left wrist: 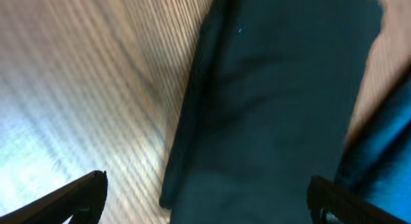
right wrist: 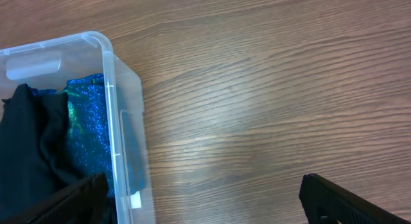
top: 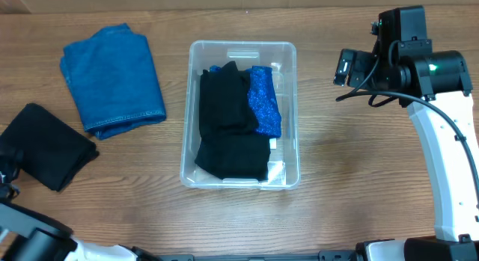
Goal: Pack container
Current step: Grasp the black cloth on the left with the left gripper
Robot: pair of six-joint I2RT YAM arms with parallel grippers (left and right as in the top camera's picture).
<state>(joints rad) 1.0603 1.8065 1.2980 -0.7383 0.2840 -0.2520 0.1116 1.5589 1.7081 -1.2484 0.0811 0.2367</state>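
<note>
Centrally on the wood-grain bench (top: 359, 164) sits the clear, round-cornered container (top: 293, 111), holding a black cloth (top: 228, 126) and, along its 3 o'clock wall, a glittery blue cloth (top: 264, 100). Over open bench at 3 o'clock the right jaws hang wide apart, empty. At 9 o'clock the left jaws gape, empty, above a dark folded cloth (top: 49, 145) beside a denim-blue fold (top: 112, 78)
</note>
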